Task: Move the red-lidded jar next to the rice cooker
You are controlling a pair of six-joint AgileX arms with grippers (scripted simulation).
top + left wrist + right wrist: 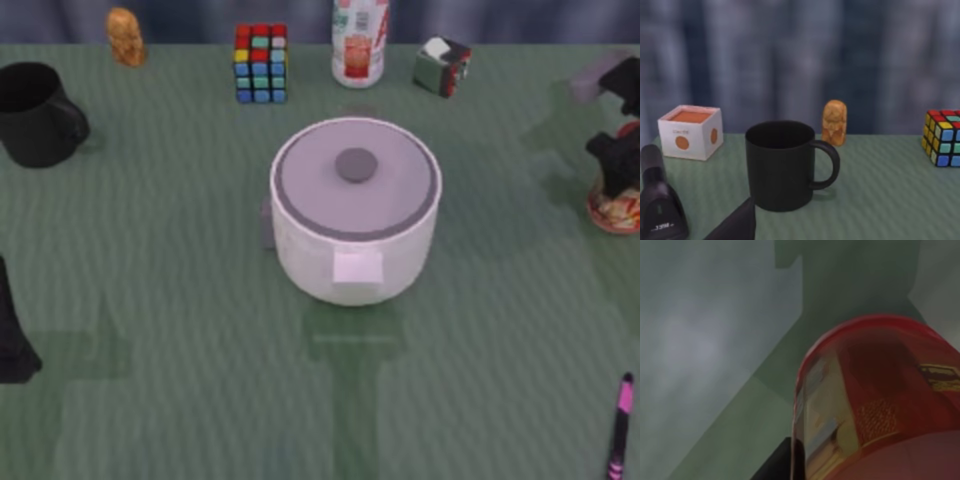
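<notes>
— Top view first: where is the red-lidded jar (612, 208)?

— At the table's right edge, well apart from the rice cooker (355, 210), which stands in the middle. Only the jar's printed lower body shows; the right gripper (622, 160) sits over its lid.

— Gripping it?

— I cannot tell. The right wrist view is filled by the jar (875, 400), very close, with one dark finger (785, 462) against its side, but the other finger is out of sight. I judge the step as the grasp, with the carry not begun.

— And what does the next move call for?

— A firm hold, a lift clear of the table, then a leftward carry to bare cloth just beside the cooker's right wall, without nudging it.

— Arm pose?

— The right arm reaches in from the right edge, wrist pointing down over the jar. The left arm is parked at the left edge; its wrist view shows the black mug (782, 165), and its fingers cannot be read.
</notes>
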